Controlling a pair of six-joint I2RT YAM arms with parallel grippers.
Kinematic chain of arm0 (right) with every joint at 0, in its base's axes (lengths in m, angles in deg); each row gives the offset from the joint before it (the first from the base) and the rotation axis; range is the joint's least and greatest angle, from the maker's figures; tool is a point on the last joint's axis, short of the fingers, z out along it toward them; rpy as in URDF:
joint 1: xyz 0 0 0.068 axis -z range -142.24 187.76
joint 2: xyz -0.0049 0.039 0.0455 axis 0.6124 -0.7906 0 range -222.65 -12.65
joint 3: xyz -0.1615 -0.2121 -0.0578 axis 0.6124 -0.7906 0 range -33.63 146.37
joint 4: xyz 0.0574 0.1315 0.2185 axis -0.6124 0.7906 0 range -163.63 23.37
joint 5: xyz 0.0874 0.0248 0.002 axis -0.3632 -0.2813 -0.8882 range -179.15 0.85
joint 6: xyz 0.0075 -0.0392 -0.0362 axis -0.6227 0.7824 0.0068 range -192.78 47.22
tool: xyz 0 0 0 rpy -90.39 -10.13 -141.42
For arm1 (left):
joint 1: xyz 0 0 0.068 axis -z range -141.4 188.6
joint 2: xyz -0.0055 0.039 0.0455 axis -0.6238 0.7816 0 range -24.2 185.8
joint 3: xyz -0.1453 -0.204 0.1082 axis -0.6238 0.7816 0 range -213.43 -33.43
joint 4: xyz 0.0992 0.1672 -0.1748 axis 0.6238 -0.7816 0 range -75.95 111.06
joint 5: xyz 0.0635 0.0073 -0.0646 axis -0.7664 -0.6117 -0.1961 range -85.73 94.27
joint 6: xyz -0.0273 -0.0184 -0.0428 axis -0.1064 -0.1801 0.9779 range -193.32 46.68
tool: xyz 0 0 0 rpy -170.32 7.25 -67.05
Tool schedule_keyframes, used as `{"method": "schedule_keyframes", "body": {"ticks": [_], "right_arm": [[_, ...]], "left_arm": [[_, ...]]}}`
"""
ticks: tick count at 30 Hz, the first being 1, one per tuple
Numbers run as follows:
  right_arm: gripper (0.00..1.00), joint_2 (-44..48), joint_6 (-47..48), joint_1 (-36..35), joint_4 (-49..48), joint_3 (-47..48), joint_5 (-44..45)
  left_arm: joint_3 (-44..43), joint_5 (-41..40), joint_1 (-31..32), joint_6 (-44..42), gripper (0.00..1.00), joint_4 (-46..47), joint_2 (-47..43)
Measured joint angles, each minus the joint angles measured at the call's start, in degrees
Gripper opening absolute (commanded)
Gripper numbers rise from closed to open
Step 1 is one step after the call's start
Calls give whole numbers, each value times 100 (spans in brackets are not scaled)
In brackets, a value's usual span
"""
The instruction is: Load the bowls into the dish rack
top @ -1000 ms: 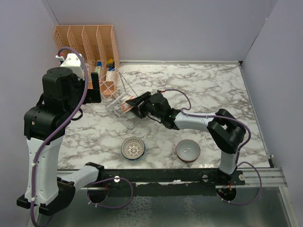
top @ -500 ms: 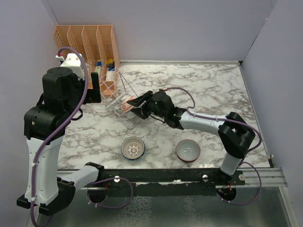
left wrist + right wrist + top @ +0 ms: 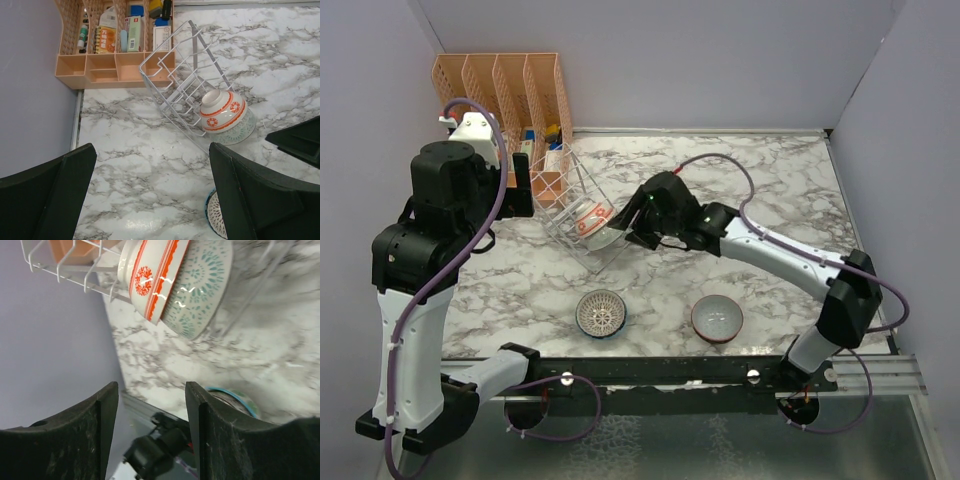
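**Two bowls at the rack, two loose on the marble**

Farthest left, the left claw hangs high with its fingers spread wide and nothing between them. Its own camera looks down past them at the orange organizer and, just in front of that, the dish rack tipped up at a slant. The top view confirms the tilt, but the thin wires are harder to read there.

At the rack's low end, down and right of the left claw, the red-rimmed bowl lies on its side, nested into the green leaf-patterned bowl. Only the wrist cameras separate the pair clearly; from above the red-rimmed one shows plainly and the other only as a pale sliver beside it.

The right claw sits just right of that stack, fingers apart and gripping nothing. Its camera shows both bowls beyond the fingertips, with a gap between.

Nearer the arm bases than the right claw, the white lattice bowl stands upright on the marble table. The bowl with the pale green inside stands to its right, well apart – only the top view shows it.
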Motion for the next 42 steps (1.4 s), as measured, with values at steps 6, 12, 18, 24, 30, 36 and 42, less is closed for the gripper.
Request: {"method": "schedule_keyframes", "body": {"ticks": [6,12,18,24,30,36,42], "right_arm": [[51,791,1095,4,2745,726,625],[51,1078,1453,-7,4376,184,713],[46,1193,1606,-20,5001,-817,568],[46,1478,1834,-35,4754,-1416,179],[47,1364,2157,-81,4098,-1694,-166],[46,1119,2437,-116,3823,-1805,-299],[40,946,2614,-219,3753,-1805,-382]], "left_arm": [[0,0,0,-17,99,-2,22],[-13,4,0,-15,99,0,31],[-24,11,0,-13,99,0,42],[-24,15,0,-13,99,-2,39],[-22,13,0,-13,99,0,39],[-22,7,0,-17,99,-2,39],[-20,4,0,-17,99,-2,39]]}}
